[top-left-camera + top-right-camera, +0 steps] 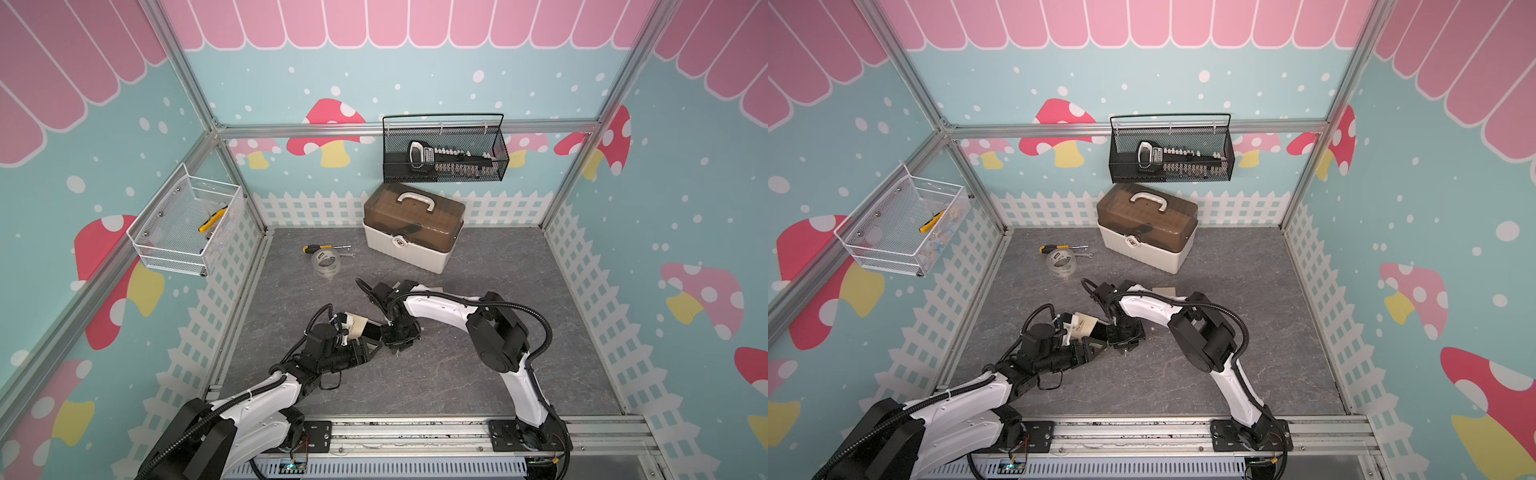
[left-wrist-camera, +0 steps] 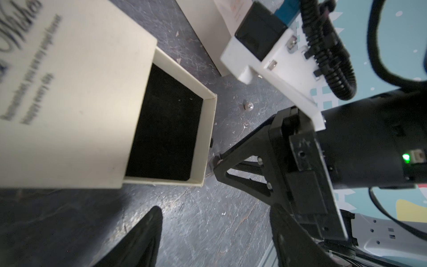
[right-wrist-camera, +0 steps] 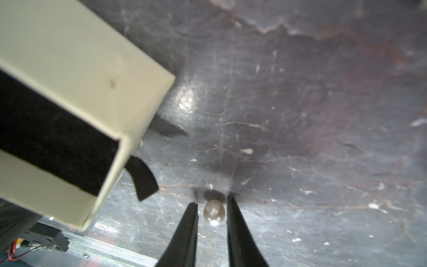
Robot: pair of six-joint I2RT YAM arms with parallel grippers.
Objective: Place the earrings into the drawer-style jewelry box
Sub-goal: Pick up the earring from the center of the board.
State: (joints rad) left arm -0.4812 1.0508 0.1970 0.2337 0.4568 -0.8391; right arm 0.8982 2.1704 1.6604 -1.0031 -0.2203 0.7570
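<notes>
Toolbox [image 1: 411, 232] at floor's back; tape roll [image 1: 326, 262] beside screwdriver [image 1: 318, 248]; black basket [image 1: 449, 172], white basket [image 1: 166, 245] on walls.

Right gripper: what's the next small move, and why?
Probably close the right gripper on the pearl earring. The pearl lies on the grey tabletop between the fingertips, with a thin gap on each side, so it is framed but not yet pinched. The drawer is pulled open close by, so lifting can come next.

Left gripper [image 2: 215, 208] fingers spread wide — right gripper [image 3: 212, 204] fingers narrowly parted, pointing down.
</notes>
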